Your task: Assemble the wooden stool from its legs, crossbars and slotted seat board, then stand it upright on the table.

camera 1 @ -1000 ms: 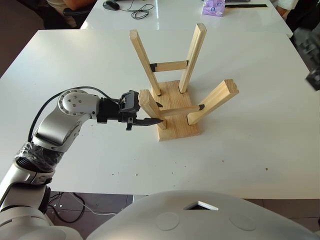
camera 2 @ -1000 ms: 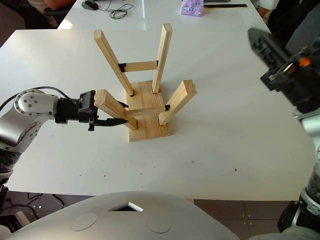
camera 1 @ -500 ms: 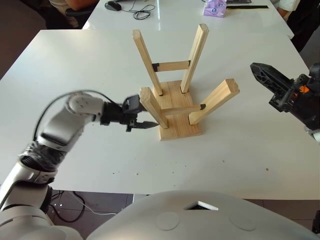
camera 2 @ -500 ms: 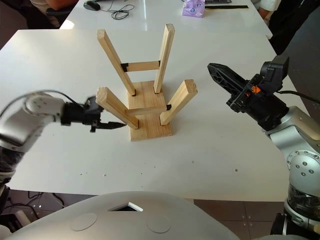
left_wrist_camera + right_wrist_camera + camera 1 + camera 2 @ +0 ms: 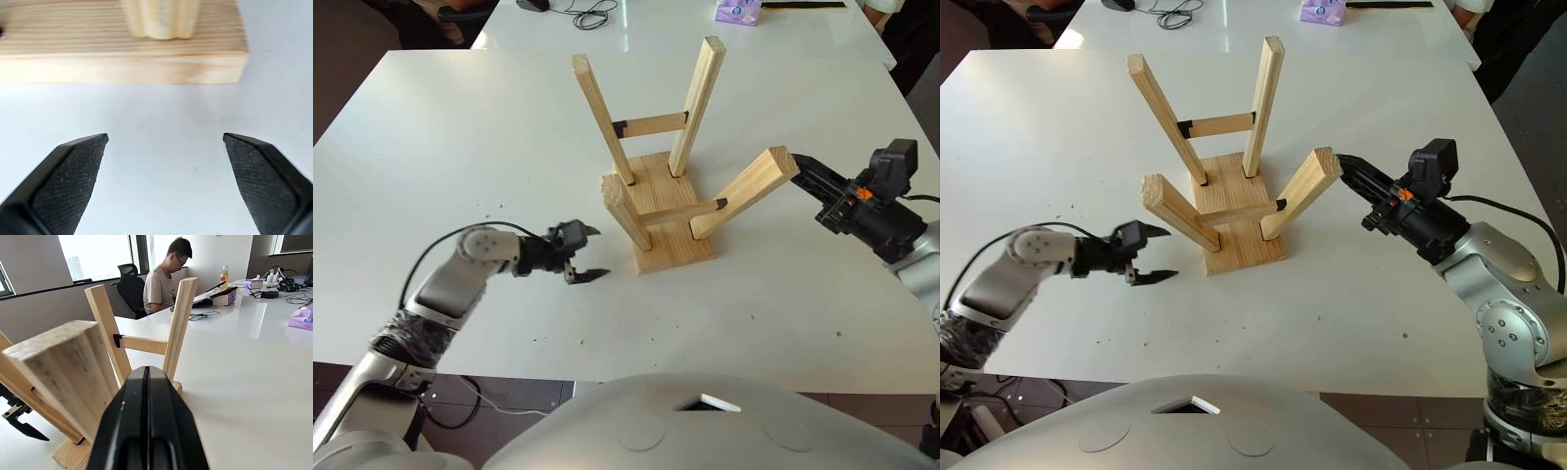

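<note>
Left eye view: the upturned stool sits mid-frame on the worktop, its near legs splayed. Lower left, the left pincer is parted and empty.

Right eye view: the right pincer, fingers together, meets the leaning leg.

Left wrist view: the seat board runs along the top.

Likely step: seating the legs. Next move: nudge that leg upright.

— What's on your worktop right now?
— It's a plain white one. A wooden seat board lies flat on it near the middle, and the legs stick up from the board, not down to the surface.
— Is anything else touching the surface?
— You'll see a few dark specks toward the robot's left, well apart from the board, and one or two more near the front edge.
</note>
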Controlling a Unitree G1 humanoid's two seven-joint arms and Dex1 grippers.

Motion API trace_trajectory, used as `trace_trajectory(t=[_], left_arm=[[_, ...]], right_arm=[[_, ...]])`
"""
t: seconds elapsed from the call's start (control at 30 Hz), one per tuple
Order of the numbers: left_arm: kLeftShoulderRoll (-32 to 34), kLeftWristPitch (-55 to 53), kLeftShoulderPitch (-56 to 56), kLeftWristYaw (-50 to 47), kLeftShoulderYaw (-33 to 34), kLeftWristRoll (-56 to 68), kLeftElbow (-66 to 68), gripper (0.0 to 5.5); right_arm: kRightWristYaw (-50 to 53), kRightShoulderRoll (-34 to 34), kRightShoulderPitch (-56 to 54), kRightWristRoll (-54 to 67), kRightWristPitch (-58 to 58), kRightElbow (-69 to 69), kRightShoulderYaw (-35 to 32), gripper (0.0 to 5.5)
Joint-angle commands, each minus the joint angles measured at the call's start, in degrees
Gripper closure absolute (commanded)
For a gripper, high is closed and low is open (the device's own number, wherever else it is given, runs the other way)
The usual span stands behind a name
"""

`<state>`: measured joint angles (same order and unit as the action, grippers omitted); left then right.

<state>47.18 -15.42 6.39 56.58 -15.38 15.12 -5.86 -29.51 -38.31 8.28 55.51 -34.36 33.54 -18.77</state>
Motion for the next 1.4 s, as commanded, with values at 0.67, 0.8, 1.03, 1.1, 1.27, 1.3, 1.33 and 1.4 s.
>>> trace_trajectory(t=[0.67,0.8,1.03,1.1,1.27,1.3,1.33,1.4], left_arm=[[-5.3,-22.9,1.1,-8.2,1.0,4.3,-26.3,1.15],[-8.4,-26.0,3.3,-10.1,-0.5,4.2,-26.7,1.15],[-5.9,-20.1,5.4,-10.7,3.8,-1.4,-12.6,1.15],[-5.6,-18.4,7.5,-9.9,4.9,-1.6,-10.2,1.15],[-4.1,-16.0,8.7,-6.6,6.4,0.0,-9.9,1.15],[-3.8,-16.1,7.9,-5.8,6.9,0.8,-10.8,1.15],[-3.4,-15.9,6.7,-4.9,7.2,1.5,-11.9,1.15],[-2.2,-15.4,4.1,-4.1,8.7,1.9,-12.8,1.15]], right_arm=[[18.3,8.3,-4.2,-16.6,-9.8,16.0,22.6,5.5],[16.4,6.7,-3.7,-18.1,-11.7,15.7,24.5,5.5],[14.6,4.4,0.0,-20.7,-12.9,12.6,24.5,5.5],[14.3,4.6,0.5,-21.8,-12.7,11.5,25.4,5.5],[16.0,6.6,-0.2,-26.2,-10.7,7.2,24.6,5.5],[16.5,6.8,-0.3,-27.2,-10.2,6.3,23.9,5.5],[16.9,6.9,-0.1,-28.6,-9.5,5.4,23.3,5.5],[17.2,6.6,0.7,-31.2,-7.9,3.2,22.4,5.5]])
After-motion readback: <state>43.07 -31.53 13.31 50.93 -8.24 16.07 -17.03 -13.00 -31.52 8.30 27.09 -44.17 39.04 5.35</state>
